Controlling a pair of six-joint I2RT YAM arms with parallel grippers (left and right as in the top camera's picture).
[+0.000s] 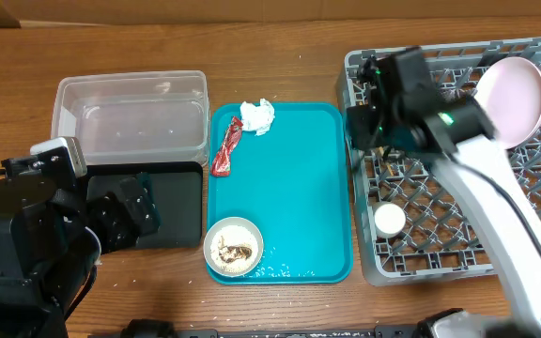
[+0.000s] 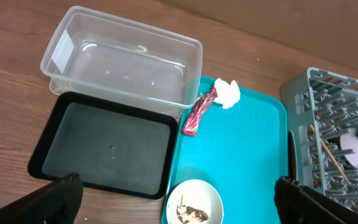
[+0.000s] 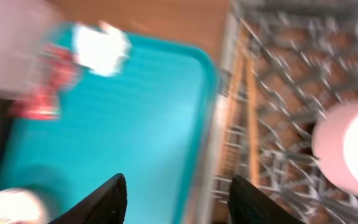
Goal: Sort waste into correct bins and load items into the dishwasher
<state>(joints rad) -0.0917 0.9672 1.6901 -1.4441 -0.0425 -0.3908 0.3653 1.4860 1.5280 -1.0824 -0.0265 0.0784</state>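
Observation:
A red wrapper [image 1: 225, 147] and a crumpled white napkin [image 1: 257, 115] lie at the back of the teal tray [image 1: 299, 188]. A white bowl [image 1: 233, 248] with rice and brown scraps sits at its front left. The grey dish rack [image 1: 440, 253] holds a pinkish plate [image 1: 510, 99], a small white cup [image 1: 389, 220] and chopsticks [image 2: 331, 155]. My right gripper [image 1: 363, 122] is open and empty above the rack's left edge [image 3: 176, 199]; that view is blurred. My left gripper [image 1: 130, 214] is open and empty over the black tray [image 1: 172, 211], wide apart in its own view [image 2: 179, 194]. A large plate is in view.
The clear tub [image 1: 130, 117] stands behind the black tray at the left. The teal tray lies between the bins and the rack. Bare wooden table runs along the back and front edges.

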